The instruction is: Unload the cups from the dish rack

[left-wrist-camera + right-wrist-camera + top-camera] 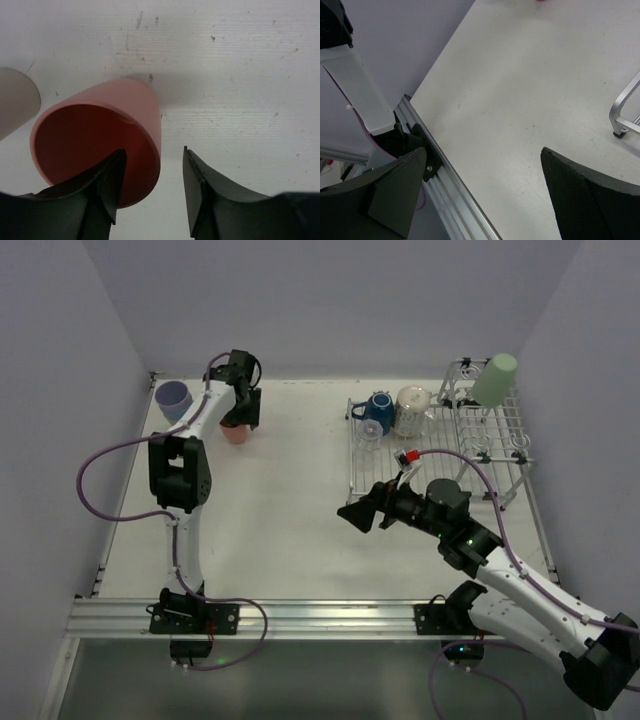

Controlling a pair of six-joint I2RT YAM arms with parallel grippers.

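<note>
Left pincer point(153, 156) stands parted astride the wall of the salmon cup point(100, 130) (a pale cup point(15, 100) is cut off alongside); right pincer point(484, 152) gapes wide, empty, over the desk point(520, 75).

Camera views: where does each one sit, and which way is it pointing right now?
Top external: above and behind the bases, looking down on the table, the dish rack and both arms.
Left wrist: on the left arm, looking down at the salmon-pink cup; the left gripper straddles its wall.
Right wrist: low over the table, looking across it at the near rail; the right gripper is open and empty.
Shared: top external and left wrist both show the salmon-pink cup.
</note>
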